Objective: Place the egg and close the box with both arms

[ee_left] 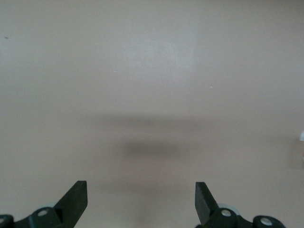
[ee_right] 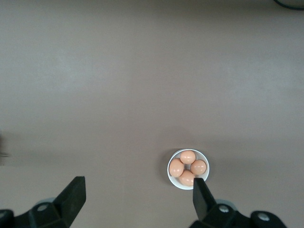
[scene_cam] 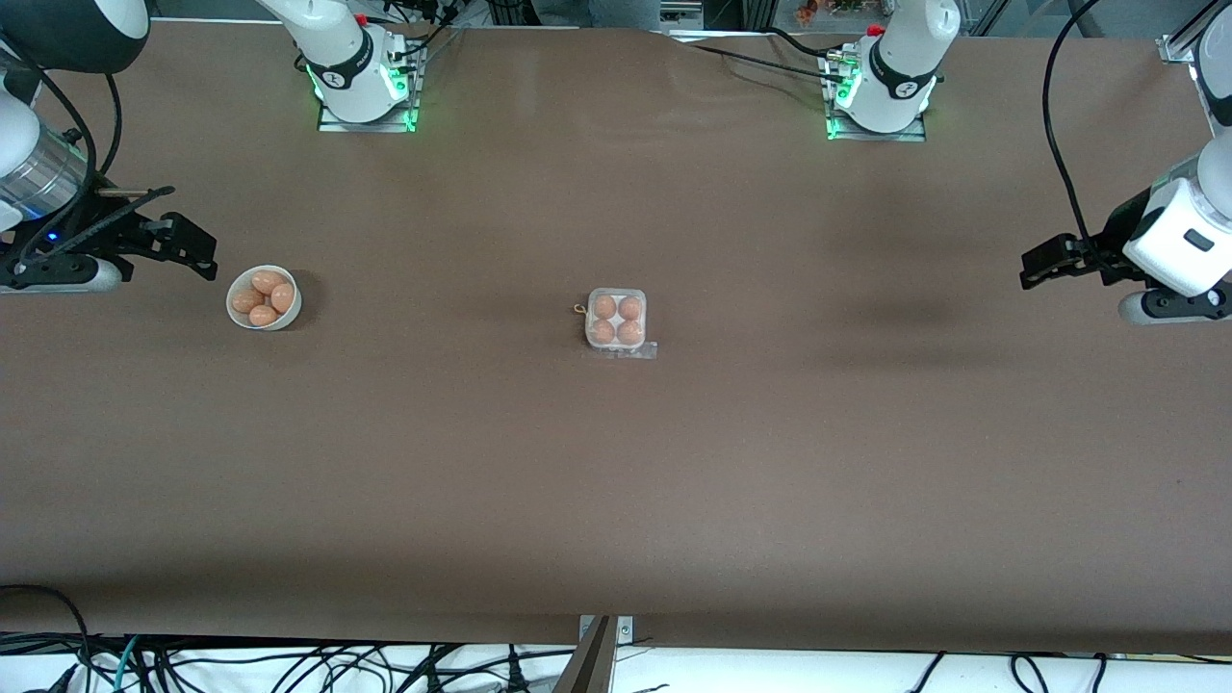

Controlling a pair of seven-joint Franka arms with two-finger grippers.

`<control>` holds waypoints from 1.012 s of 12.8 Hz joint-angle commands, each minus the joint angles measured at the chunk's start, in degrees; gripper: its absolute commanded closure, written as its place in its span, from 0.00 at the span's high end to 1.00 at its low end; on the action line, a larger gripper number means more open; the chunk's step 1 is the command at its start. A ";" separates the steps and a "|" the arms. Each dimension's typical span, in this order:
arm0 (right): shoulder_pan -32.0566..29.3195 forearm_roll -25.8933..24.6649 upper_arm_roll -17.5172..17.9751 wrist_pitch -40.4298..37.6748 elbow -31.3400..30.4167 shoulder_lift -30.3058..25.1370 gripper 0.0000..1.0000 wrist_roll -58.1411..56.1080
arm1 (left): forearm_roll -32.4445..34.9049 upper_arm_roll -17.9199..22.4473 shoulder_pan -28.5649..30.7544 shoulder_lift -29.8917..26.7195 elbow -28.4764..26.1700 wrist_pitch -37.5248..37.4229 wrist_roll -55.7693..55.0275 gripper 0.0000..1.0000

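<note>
Right gripper hovered wide, empty, beside white bowl of 4 eggs. Left gripper hovered wide over bare table. Box, lid closed over 4 eggs, sat midway between both grippers.

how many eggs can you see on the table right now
8. Four eggs sit in the box at the table's middle, one per cell. Four more lie in the white bowl toward the right arm's end. None seems hidden.
</note>
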 commanded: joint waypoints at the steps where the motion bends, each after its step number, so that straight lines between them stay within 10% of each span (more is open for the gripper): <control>1: -0.32 1.06 0.03 -0.65 0.98 0.17 1.00 -0.82 | -1.38 -0.08 0.35 -1.66 -1.95 0.21 1.34 1.00; 13: -0.32 1.06 0.12 -0.83 0.98 0.17 1.00 -0.82 | -0.68 -0.08 1.14 -1.57 -1.42 -2.86 2.30 1.00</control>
